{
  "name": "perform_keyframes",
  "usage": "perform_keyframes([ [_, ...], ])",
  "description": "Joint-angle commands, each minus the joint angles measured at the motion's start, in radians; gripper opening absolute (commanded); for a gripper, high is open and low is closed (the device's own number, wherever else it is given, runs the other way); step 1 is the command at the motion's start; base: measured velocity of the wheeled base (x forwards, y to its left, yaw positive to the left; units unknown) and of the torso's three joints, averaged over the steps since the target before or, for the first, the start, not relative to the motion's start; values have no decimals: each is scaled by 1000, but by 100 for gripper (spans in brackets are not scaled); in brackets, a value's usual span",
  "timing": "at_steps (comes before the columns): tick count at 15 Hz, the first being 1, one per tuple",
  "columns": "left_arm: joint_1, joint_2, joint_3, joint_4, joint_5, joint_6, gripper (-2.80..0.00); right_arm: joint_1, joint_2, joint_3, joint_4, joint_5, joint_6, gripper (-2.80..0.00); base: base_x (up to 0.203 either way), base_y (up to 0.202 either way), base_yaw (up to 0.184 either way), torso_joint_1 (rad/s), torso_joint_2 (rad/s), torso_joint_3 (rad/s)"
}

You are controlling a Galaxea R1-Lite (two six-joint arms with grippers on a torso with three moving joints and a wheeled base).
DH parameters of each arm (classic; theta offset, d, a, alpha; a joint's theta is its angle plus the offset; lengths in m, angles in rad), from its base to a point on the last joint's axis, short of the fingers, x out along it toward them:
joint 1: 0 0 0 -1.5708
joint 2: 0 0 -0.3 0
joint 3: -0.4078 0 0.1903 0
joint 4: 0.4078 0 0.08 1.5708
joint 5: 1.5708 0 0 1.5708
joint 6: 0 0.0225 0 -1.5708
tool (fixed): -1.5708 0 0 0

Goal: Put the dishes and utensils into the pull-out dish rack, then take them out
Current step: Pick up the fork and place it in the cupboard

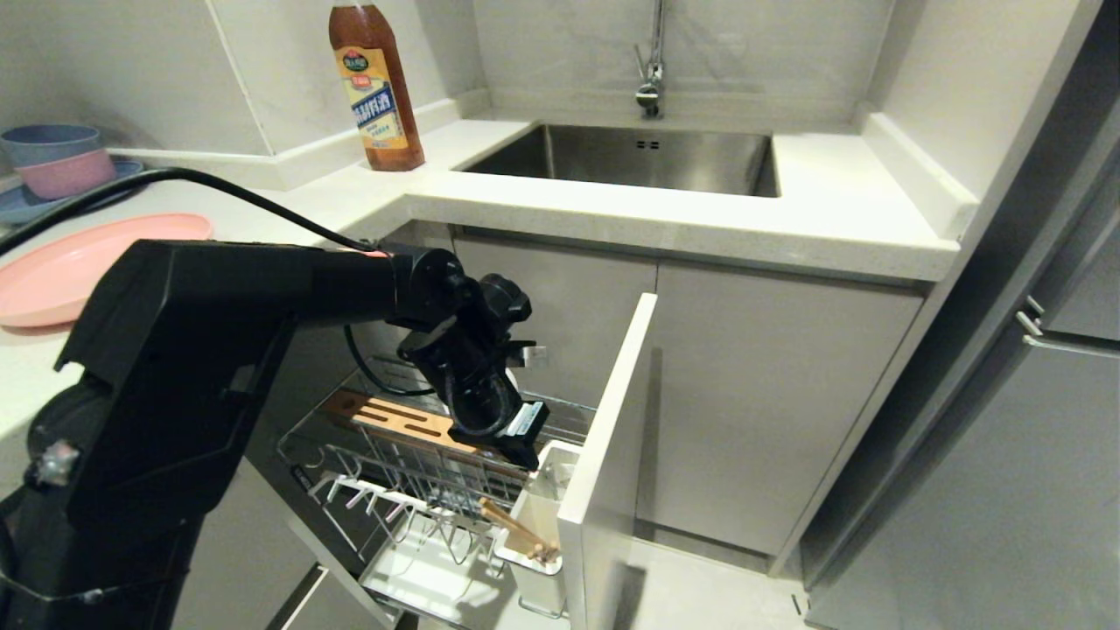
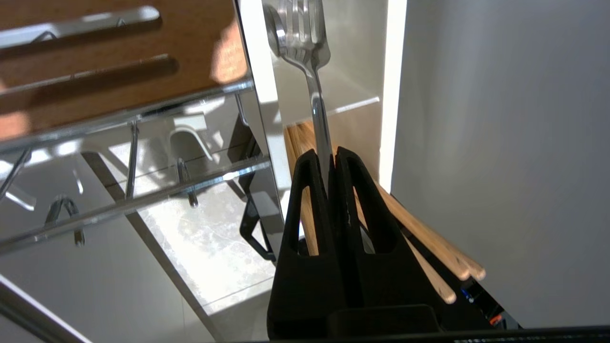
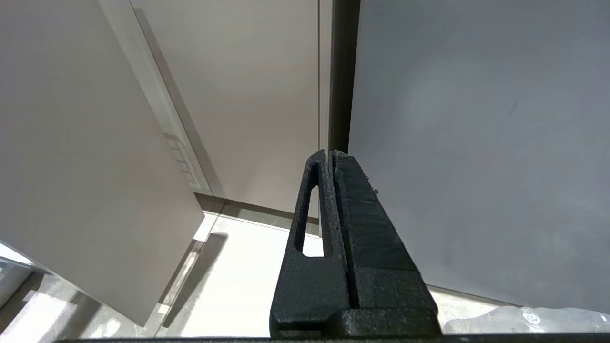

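The left gripper (image 2: 332,157) has its fingers pinched on the handle of the fork (image 2: 312,90), which runs straight out ahead of the fingertips along the gripper's own line, tines leading. Those tines point down into the white utensil cup (image 1: 547,503) at the front corner of the pull-out rack (image 1: 420,477), just inside the tall white front panel (image 1: 612,437). That is the relation the next move depends on: fork and cup opening look nearly in line, so lowering along the fork's length and then spreading the fingers should seat it. The chopsticks (image 1: 516,529) already stand in the same cup, leaning out toward 10 o'clock in the head view, touching or just beside the fork's handle near the fingertips in the wrist view; the fork might nudge them on the way in. The left arm reaches in from 9 o'clock across the counter edge, its wrist bent steeply down over the rack, above the slotted wooden block (image 1: 394,416). The pink plate (image 1: 79,267) lies flat on the counter at 9 o'clock, well apart from the rack and not yet loaded; no white bowl shows. The right gripper (image 3: 332,155), fingers pressed together on nothing, hangs by the cabinet fronts, out of the head view.
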Motion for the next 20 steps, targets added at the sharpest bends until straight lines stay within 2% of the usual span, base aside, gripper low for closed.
perform_keyframes([
  [1,0,15,-1,1,-2,-1,-280,1,0,3,0,0,0,-280,0,0,0,0,0,0],
  [12,-1,37,-1,-31,-2,2,-280,1,0,3,-1,0,0,-280,0,0,0,0,0,0],
  [13,-1,37,-1,-31,-2,1,-244,0,0,2,0,0,0,-280,0,0,0,0,0,0],
  [14,-3,37,-1,-31,-2,4,0,1,0,2,0,0,0,-280,0,0,0,0,0,0],
  [20,-3,31,-1,-34,-2,1,0,1,0,2,0,0,0,-280,0,0,0,0,0,0],
])
